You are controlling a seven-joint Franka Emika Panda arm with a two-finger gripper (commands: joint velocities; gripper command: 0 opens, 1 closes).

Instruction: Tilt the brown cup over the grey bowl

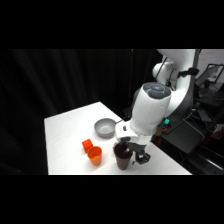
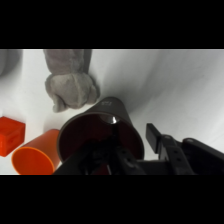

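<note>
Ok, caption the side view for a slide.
Gripper at the brown cup, beside an orange cup and an orange block; grey bowl behind.

- White arm (image 1: 150, 112) of rounded, glossy segments, with a grey cap on the bulky joint.
- Black tool (image 1: 137, 155) below the wrist.
- Black angular linkage (image 2: 170, 150) in the wrist view.

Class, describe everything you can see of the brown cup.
The brown cup is a dark brown, maroon-tinged tapered tumbler, smooth and faintly glossy, its wider rim open. It stands on the white table near the front edge, right of an orange cup. The gripper is at its rim; contact is unclear.
</note>
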